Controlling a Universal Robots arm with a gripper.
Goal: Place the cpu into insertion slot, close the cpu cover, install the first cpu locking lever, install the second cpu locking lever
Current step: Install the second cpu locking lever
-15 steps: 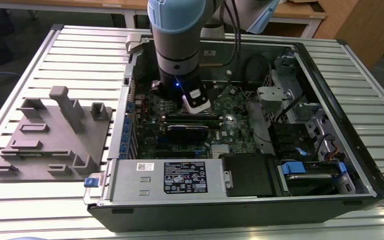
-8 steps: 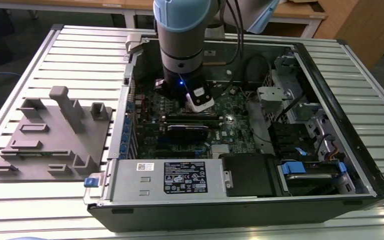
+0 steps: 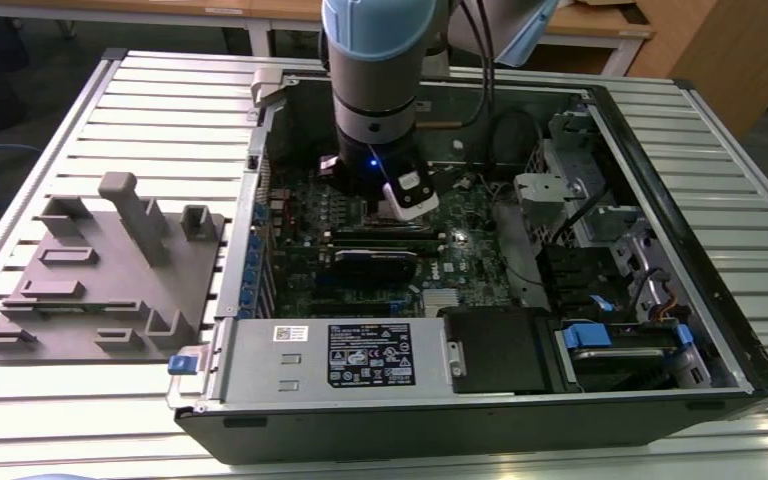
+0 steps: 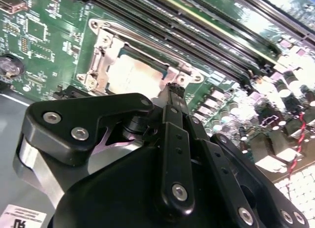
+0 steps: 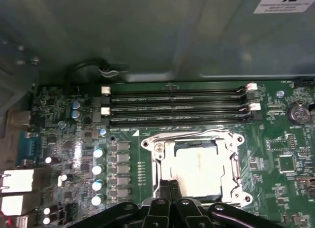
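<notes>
The cpu lies flat in the insertion slot on the green motherboard, its pale metal top showing through the window of the cpu cover. The silvery cover lies down over the chip in both wrist views; in the second wrist view the cpu and cover show the same. A thin wire lever runs along the socket's edge beside the memory slots. My gripper is shut, its tips together at the socket's edge with nothing visible between them. In the exterior view the gripper reaches down into the open case.
Long black memory slots run beside the socket, and a row of capacitors stands on its other side. The case holds a power supply and a drive cage. A grey fixture sits on the table at the exterior view's left.
</notes>
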